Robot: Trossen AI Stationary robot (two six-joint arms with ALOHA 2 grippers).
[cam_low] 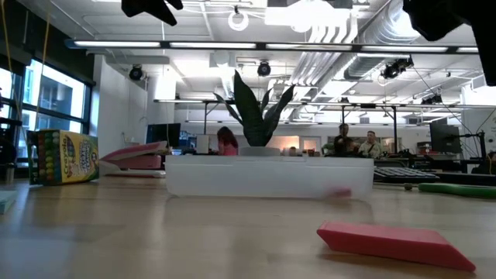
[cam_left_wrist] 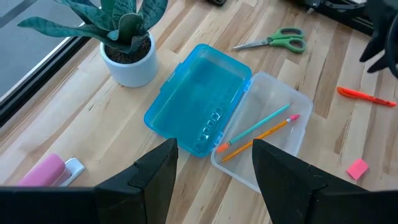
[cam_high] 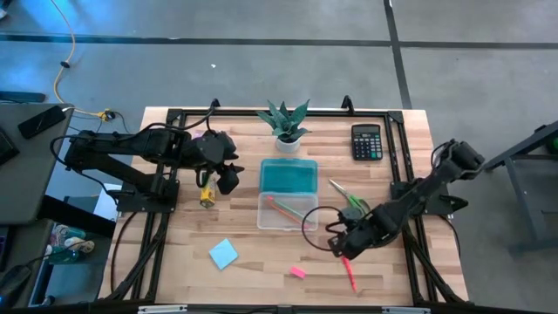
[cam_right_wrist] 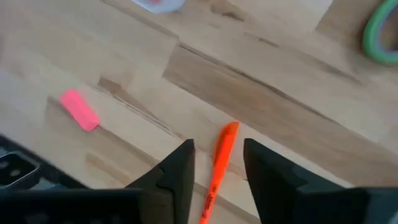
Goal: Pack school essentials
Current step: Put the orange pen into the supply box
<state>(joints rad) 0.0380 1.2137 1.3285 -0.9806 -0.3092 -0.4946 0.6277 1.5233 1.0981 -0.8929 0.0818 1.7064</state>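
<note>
Open-plan lab: exposed ceiling ducts [cam_low: 341, 31], seated people [cam_low: 356, 143], workbenches.

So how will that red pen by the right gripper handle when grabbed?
The red pen looks thin, stiff and round, so it may roll if nudged sideways. It lies flat on the table, below the open fingers of the right gripper, leaving little height to grip.

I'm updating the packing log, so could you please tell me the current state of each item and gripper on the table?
Pencil case: open, lid laid flat.
Two pencils: inside the case.
Scissors: closed, on the table.
Red pen: lying on the table, unpacked.
Pink eraser: on the table, unpacked.
Blue notepad: on the table, unpacked.
Crayon box: on its side.
Left gripper: open, empty.
Right gripper: open over the pen.
</note>
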